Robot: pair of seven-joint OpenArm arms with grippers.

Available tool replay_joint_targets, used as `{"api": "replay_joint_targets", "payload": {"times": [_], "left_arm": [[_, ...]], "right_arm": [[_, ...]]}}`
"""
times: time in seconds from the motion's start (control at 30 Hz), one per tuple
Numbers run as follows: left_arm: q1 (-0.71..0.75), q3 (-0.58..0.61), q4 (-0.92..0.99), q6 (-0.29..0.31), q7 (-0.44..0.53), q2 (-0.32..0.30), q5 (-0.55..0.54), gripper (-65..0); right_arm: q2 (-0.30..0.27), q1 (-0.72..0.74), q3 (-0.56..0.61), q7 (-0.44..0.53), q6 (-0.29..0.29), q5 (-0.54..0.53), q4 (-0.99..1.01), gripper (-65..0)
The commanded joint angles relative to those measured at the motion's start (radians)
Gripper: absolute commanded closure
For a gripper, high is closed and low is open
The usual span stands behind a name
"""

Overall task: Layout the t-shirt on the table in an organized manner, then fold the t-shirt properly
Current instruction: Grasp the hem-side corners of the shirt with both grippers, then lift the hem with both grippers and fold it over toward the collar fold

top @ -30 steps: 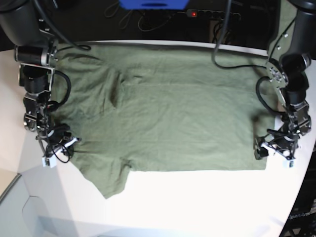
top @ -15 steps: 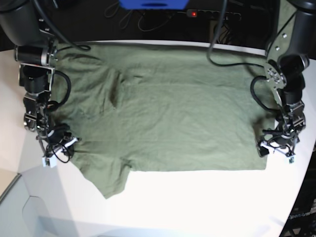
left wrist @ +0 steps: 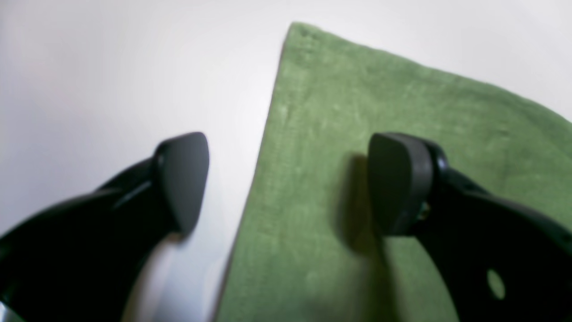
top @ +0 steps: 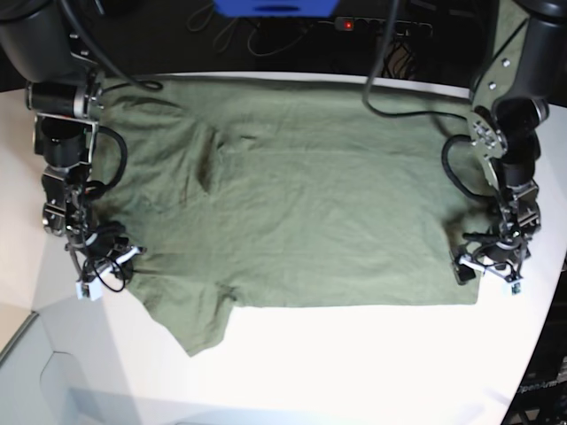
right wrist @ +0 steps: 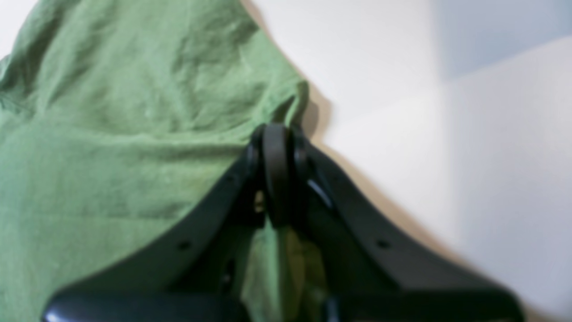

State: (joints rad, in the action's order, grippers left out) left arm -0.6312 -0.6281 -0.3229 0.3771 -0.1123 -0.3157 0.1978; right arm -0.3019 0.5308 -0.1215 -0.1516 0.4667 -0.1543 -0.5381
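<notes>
The shirt [top: 292,199] lies spread flat across the table [top: 354,363], neck end toward the right arm's side and hem toward the left arm's side, which suits the layout half of the task: the body is open and mostly smooth, ready for a fold.

The right gripper [right wrist: 277,134] is pinched tight on the shirt's edge near the lower sleeve, cloth bunched up at its tips. Judging by that, it is anchoring or tensioning that end so the fabric does not slide.

The left gripper [left wrist: 286,183] stands wide apart at the shirt's lower hem corner, one finger [left wrist: 397,183] over the cloth and the other over bare table, straddling the hem edge. It holds nothing. That placement looks like a line-up for taking the corner, though the blurred wrist view leaves it unclear whether the tips touch the cloth.

Count: one shirt, one table, two grippers. One sleeve sticks out from the shirt's near edge, with a crease by the neck.
</notes>
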Motion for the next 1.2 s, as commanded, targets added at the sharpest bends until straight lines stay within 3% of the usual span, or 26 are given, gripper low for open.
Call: {"api": "replay_joint_targets", "payload": {"times": [0.0,0.13,0.2,0.47,0.57,0.9,1.0,1.17], "left_arm": [[-0.014,0.0,-0.009,-0.002,-0.01,-0.012,-0.002,-53.4],[-0.002,0.0,-0.009,0.003,-0.01,0.008,-0.002,-52.5],[0.0,0.003,-0.009,0.003,-0.01,0.01,-0.002,-48.1],[0.0,0.09,-0.009,-0.003,-0.01,0.01,-0.011,-10.4],[0.0,0.096,-0.009,-0.003,-0.01,0.01,-0.011,0.0],[-0.008,0.09,-0.023,0.0,-0.013,0.01,-0.013,-0.3],[0.0,0.09,-0.104,0.003,-0.022,0.01,-0.013,-0.3],[0.034,0.089,-0.247,0.004,-0.142,0.02,-0.014,-0.3]], "right_arm": [[-0.009,0.01,0.001,-0.032,0.0,0.015,-0.004,0.0],[-0.007,0.01,0.001,-0.032,0.0,0.015,-0.004,0.0],[-0.007,0.01,0.001,-0.032,0.0,0.015,-0.004,0.0],[-0.007,0.01,0.001,-0.032,0.0,0.015,-0.004,0.0],[-0.009,0.01,0.001,-0.032,0.0,0.015,-0.004,0.0],[-0.009,0.018,-0.007,-0.026,0.0,0.014,-0.012,0.0],[-0.013,0.013,-0.007,-0.026,0.0,0.011,-0.07,0.0],[-0.012,-0.077,-0.008,-0.035,0.002,0.009,-0.277,0.0]]}}
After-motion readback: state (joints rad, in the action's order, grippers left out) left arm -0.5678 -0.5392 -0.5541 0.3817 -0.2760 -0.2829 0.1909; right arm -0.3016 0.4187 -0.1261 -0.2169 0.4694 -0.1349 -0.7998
